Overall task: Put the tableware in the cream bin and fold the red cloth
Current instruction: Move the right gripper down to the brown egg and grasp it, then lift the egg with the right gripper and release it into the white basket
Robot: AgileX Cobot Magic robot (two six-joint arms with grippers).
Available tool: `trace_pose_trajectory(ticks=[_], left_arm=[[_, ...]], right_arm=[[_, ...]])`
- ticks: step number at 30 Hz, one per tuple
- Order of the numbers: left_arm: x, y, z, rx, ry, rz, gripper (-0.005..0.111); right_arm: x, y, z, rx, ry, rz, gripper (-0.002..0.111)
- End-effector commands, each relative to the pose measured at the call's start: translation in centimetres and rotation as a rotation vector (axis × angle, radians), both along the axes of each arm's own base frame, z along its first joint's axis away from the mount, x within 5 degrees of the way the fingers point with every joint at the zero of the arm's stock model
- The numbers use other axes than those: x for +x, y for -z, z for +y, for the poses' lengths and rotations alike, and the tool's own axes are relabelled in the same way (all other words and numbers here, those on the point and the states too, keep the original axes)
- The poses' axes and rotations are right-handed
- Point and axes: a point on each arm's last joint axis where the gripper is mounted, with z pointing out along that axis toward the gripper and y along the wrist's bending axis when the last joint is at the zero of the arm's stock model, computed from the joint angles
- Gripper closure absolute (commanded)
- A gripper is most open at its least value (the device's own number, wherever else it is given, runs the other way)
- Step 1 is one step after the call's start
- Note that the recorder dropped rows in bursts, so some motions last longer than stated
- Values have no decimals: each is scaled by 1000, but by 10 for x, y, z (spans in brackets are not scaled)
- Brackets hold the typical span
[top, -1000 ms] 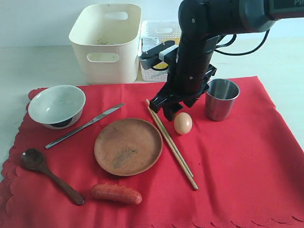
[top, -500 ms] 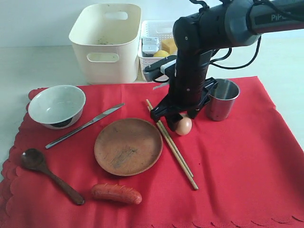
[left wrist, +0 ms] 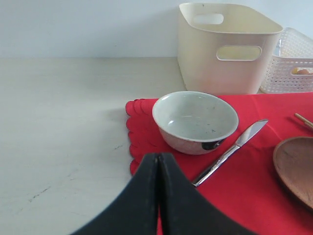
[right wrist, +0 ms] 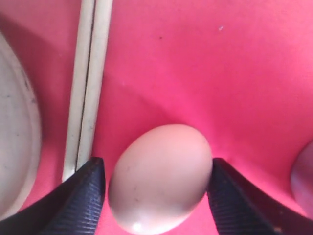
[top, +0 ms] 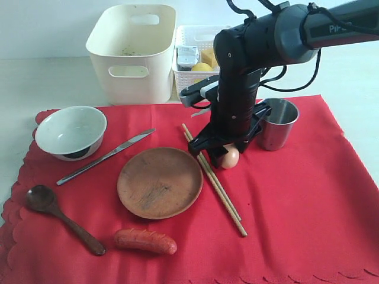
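The right gripper point(right wrist: 154, 183) sits low over the pale brown egg point(top: 230, 158). Its jaws are spread to either side of the shell and close against it, probably to clear this food off the large red scalloped cloth point(top: 308, 201) before folding. The wooden chopsticks point(top: 216, 183) lie just beside the egg, with the steel cup point(top: 276, 123) near its other side. The white bowl point(left wrist: 195, 120), metal knife point(left wrist: 230, 152) and round brown wooden plate point(top: 160, 182) also rest on the cloth. The large cream plastic bin point(top: 131, 50) behind shows none of them inside. The left gripper point(left wrist: 159, 169) hovers well away from the bowl, jaws pressed together.
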Motion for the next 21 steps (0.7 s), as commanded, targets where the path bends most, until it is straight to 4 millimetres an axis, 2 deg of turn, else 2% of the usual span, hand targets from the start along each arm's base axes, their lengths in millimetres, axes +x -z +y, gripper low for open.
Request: trace_pose_trajectory(ticks=[1, 3, 5, 10, 13, 16, 21], left_arm=[[0, -2, 0, -4, 7, -18, 105], [0, -2, 0, -4, 7, -18, 105], [0, -2, 0, -4, 7, -18, 105], [0, -2, 0, -4, 7, -18, 105], [0, -2, 0, -4, 7, -18, 105], [0, -2, 0, -4, 7, -18, 105], [0, -2, 0, -4, 7, -18, 105]], right_arm=[[-1, 5, 0, -11, 2, 9, 50], [-1, 5, 0, -10, 2, 7, 53], [-1, 5, 0, -11, 0, 6, 61], [0, 2, 0, -10, -1, 0, 94], [1, -4, 0, -17, -4, 1, 108], [3, -15, 1, -10, -13, -12, 108], [3, -53, 1, 37, -14, -88, 108]])
